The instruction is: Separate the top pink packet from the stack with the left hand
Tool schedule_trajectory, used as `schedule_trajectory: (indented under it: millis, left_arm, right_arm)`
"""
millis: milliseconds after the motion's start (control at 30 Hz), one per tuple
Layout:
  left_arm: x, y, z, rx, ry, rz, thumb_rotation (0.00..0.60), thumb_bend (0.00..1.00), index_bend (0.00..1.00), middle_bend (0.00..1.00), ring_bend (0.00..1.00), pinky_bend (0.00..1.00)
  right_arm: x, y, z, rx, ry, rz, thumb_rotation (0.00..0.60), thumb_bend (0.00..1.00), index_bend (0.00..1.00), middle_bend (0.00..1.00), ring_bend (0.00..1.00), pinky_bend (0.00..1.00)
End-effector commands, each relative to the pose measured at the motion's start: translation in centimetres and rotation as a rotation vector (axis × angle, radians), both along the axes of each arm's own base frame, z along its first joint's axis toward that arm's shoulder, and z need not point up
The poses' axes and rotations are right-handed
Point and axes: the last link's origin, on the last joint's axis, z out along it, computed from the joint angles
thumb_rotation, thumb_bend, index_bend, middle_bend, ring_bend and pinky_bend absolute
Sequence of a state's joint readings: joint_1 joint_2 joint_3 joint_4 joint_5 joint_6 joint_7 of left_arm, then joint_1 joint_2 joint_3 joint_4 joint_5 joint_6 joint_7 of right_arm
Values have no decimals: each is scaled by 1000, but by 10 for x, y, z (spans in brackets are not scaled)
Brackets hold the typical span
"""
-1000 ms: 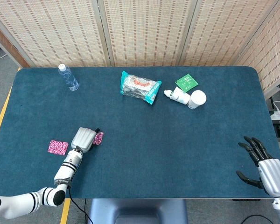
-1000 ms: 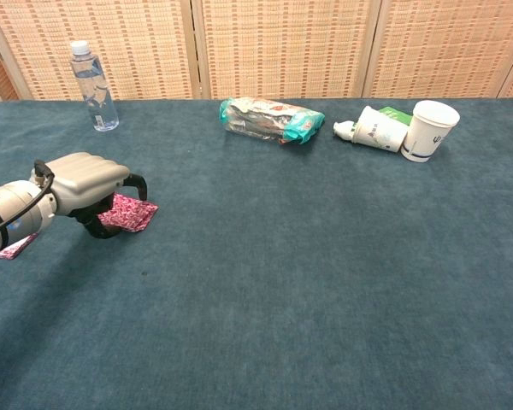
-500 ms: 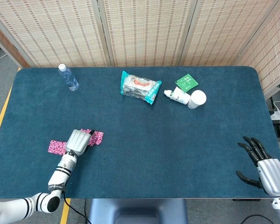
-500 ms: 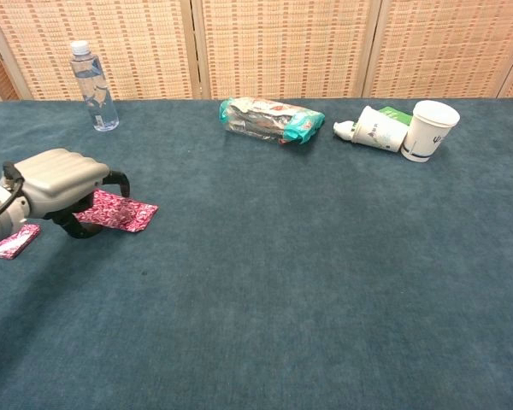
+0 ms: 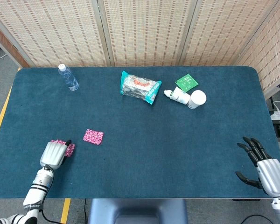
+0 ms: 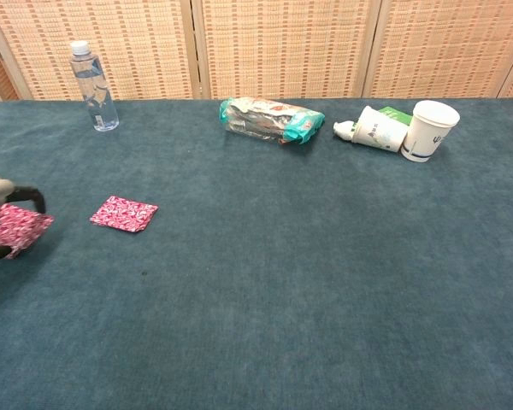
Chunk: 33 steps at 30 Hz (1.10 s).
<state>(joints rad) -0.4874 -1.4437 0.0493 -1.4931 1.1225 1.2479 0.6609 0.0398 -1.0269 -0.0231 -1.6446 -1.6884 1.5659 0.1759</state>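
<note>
Flat square pink packet (image 5: 93, 136) on napped cloth.

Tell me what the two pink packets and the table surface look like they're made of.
Pink packet lying free: thin, flat sachet, probably printed foil or plastic film; patterned and fairly matte, no clear shine. Pink packet at the left hand: same print, likely the same film; partly covered. Table: teal cover with a soft, fuzzy, non-reflective look, probably felt or short-pile cloth.

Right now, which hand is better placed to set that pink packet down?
Left. The left hand already holds a pink packet; the right hand is open above the near right side of the table.
</note>
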Motion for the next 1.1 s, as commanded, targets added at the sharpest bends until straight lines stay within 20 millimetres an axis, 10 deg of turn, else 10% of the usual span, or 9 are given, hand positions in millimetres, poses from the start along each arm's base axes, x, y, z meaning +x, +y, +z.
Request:
schedule_trajectory:
  millis: [33,1100]
  left_arm:
    - [-11,-11,8,3,7,27,600,357,407,1000,1000,1000]
    - [-62,-51,15,9,-15,214,600,354,267,1000,1000,1000]
  right_arm:
    - [0,0,0,-3,-1,0,600,120,165,58,0,387]
    - [-1,0,-1,-5,12,-7,600,121,165,58,0,386]
